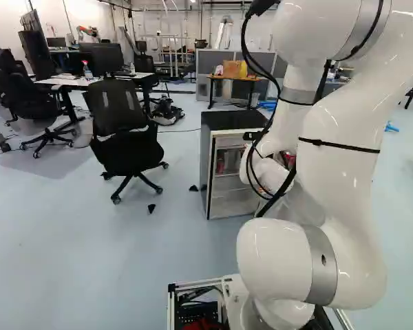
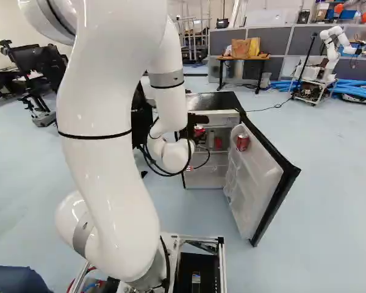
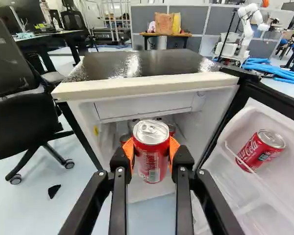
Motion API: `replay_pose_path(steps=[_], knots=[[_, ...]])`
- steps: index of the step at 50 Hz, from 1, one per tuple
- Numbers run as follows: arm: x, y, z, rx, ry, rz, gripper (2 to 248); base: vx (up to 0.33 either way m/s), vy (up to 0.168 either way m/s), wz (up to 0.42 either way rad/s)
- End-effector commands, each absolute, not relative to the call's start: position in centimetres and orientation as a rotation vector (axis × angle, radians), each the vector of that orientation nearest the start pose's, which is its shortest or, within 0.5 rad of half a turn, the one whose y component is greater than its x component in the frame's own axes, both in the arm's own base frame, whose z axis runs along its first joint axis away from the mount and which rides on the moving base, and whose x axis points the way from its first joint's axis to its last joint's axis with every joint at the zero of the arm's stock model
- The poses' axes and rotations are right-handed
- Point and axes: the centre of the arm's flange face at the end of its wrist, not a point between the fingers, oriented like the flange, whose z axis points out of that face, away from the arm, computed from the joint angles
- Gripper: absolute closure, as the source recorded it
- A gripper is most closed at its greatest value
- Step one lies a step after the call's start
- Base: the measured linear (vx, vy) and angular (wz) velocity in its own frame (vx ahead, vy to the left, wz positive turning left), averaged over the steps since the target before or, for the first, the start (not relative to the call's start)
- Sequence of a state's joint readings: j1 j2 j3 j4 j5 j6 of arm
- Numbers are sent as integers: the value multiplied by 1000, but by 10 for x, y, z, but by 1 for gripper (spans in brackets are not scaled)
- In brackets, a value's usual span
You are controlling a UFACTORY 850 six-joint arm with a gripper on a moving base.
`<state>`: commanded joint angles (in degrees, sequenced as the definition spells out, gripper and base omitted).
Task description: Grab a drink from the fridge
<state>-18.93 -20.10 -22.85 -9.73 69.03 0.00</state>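
This is a robotics lab: another robot (image 2: 329, 55), white and jointed, stands on a wheeled frame before grey partitions (image 2: 287, 38), with desks (image 1: 89, 81), monitors (image 1: 100, 58) and office chairs (image 1: 120, 130) on the pale floor (image 1: 76, 240).

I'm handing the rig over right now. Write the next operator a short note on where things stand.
Pincer: shut on a red drink can, a pad on each side, can upright.
Fridge: ahead of the arm, door open on the right. One more can sits tilted in the door; others are farther inside.
Done: door open, drink gripped.
Left: bring the drink away from the fridge. It is at the open front; I can't tell if it is fully outside. I'd back straight out, minding the door and top edge.
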Motion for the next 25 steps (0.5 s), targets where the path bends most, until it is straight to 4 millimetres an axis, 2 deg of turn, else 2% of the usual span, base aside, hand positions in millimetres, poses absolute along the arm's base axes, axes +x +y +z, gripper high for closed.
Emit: replay_pose_path(steps=[25], knots=[[371, -112, 308, -2586, 189, -1965, 158, 0, 0, 0]])
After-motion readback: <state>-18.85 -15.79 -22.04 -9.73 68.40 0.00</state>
